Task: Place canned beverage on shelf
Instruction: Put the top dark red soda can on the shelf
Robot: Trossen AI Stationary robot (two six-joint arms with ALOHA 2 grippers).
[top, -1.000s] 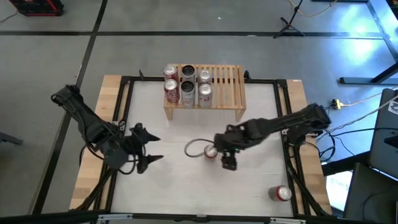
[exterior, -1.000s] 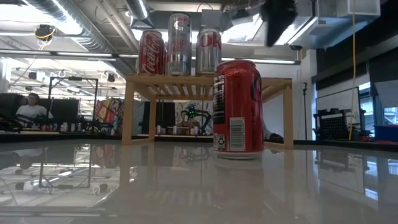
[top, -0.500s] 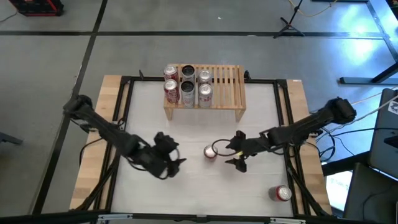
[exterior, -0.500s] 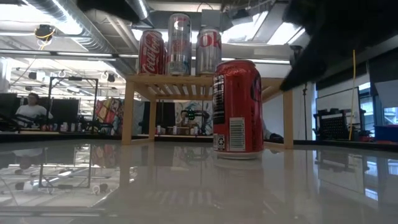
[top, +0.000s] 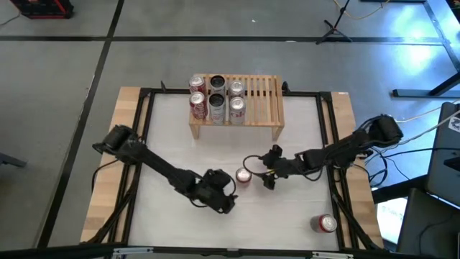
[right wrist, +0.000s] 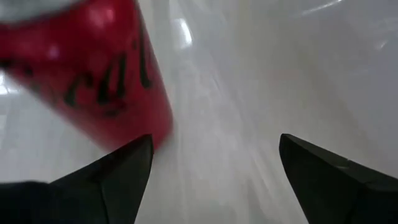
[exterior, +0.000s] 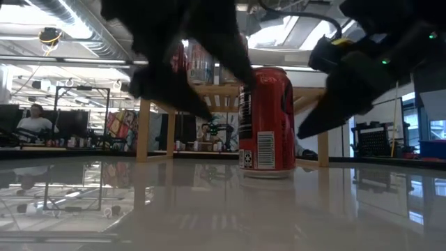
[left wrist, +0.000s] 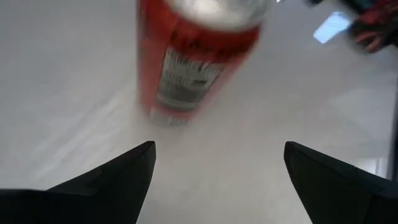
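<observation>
Red can: upright at table centre, unheld. Left gripper: at its 8 o'clock, fingers apart. Right gripper: at 3 o'clock, fingers apart. Shelf: 12 o'clock, six cans.

Low light-wood slatted shelf: one. Upright drink cans on shelf: six, in two rows of three; mix of red and silver. Red upright can on white table near centre: one. Red can at table's near right corner: one. Cans total: eight. Dark robot arms: two. White-topped table with wooden edges: one.
</observation>
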